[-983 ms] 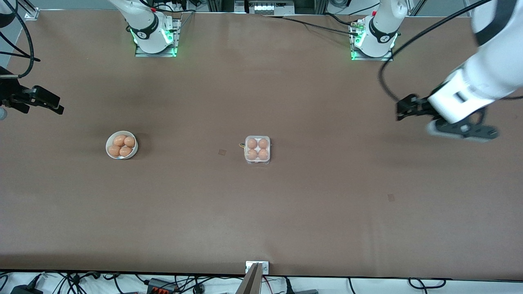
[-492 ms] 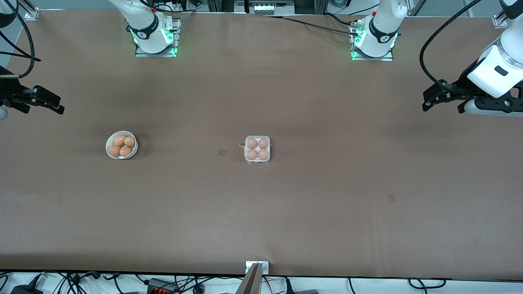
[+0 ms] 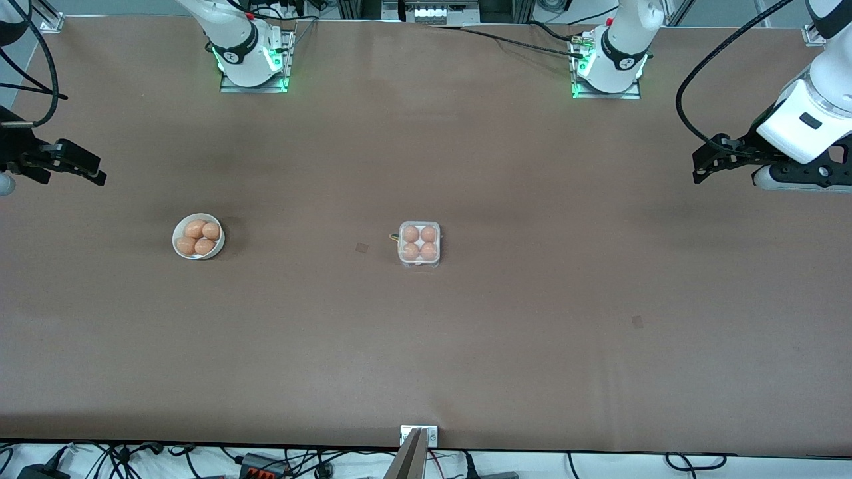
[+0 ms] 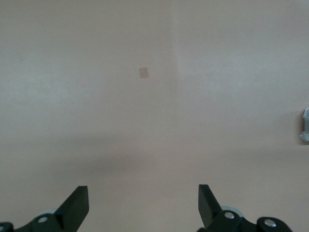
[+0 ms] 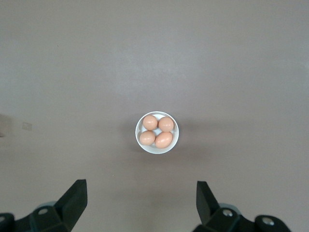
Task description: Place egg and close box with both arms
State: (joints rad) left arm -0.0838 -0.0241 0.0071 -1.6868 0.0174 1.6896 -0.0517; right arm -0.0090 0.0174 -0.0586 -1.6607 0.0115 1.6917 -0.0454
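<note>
Brown matte counter is seen carrying, from the right arm's end onward, a round white bowl of four brown eggs, then the small square four-cell egg carton, a white tray under a clear plastic lid, with all four cells filled and the lid apparently down. The right gripper hangs over the counter's right-arm end, jaws released, with the bowl straight ahead of them in its wrist view. The left gripper hangs over the left arm's end, jaws likewise spread, well apart from the carton; the right gripper is judged no nearer. The square carton offers no long axis. No writing can be read.
</note>
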